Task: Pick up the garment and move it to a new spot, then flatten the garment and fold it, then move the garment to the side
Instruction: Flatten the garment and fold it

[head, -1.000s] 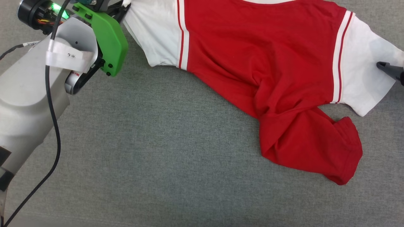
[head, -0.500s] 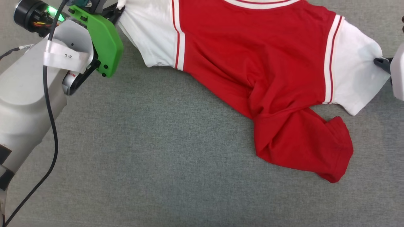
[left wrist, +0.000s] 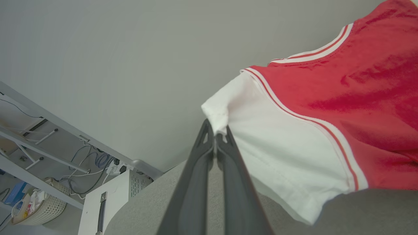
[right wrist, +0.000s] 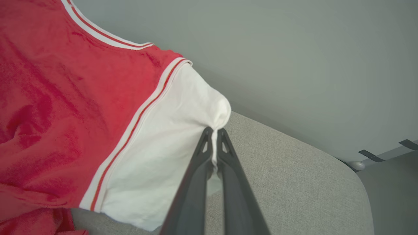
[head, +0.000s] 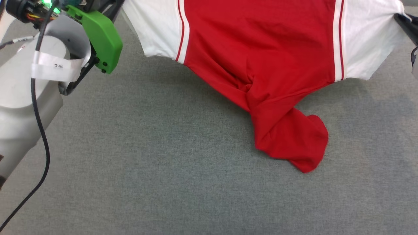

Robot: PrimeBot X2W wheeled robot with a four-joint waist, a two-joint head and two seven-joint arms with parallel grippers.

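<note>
The garment (head: 261, 49) is bright red in the middle. Its two short sleeves are white. Where each sleeve meets the red part there are thin stripes, white and red. The neck edge has the same red and white stripes. The bench (head: 163, 169) is grey all over. The left fingers (left wrist: 192, 189) are dark grey, and the right fingers (right wrist: 192, 195) are dark grey too. The left arm (head: 19, 107) is pale grey. It has a bright green cover (head: 101, 36), a black cable (head: 46, 150) and a white strip of tape (head: 52, 67) with small black marks. The wall (left wrist: 130, 49) is plain grey.
</note>
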